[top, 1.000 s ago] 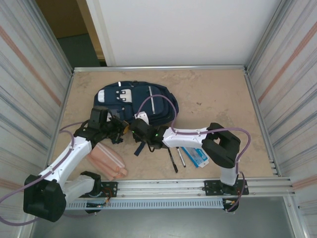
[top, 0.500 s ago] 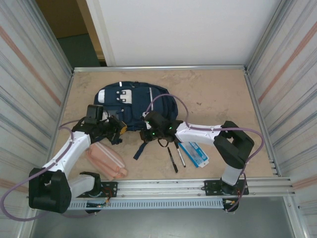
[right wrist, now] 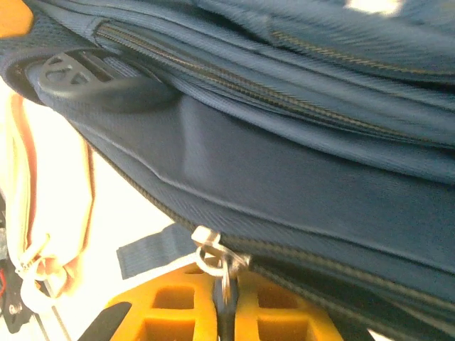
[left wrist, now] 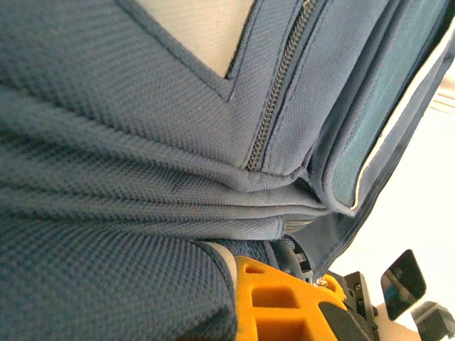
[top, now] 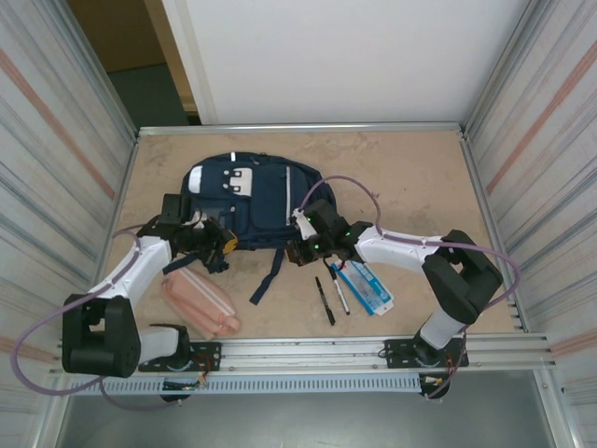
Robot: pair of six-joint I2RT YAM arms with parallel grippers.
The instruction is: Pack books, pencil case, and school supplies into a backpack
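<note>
The navy backpack [top: 254,198] lies flat on the table's far left half. At its near left edge, my left gripper [top: 221,245] is shut on a fold of backpack fabric [left wrist: 142,234]; one orange finger [left wrist: 284,302] shows beside the cloth. My right gripper [top: 297,248] sits at the bag's near right edge, shut on the metal zipper pull [right wrist: 222,257]. The pink pencil case [top: 199,301] lies near the left arm. Two black pens [top: 325,301] and the blue-and-white box [top: 369,287] lie under the right arm. The books are out of view.
Metal walls close in the table on the left, right and back. A dark strap [top: 267,277] trails from the backpack toward the near rail [top: 373,350]. In the right wrist view, the pencil case [right wrist: 28,213] lies beyond the bag's edge.
My right gripper has slid to the right along the backpack's near edge, closing on the zipper pull. The backpack has stayed in about the same place. The left gripper stays clamped on the fabric.
</note>
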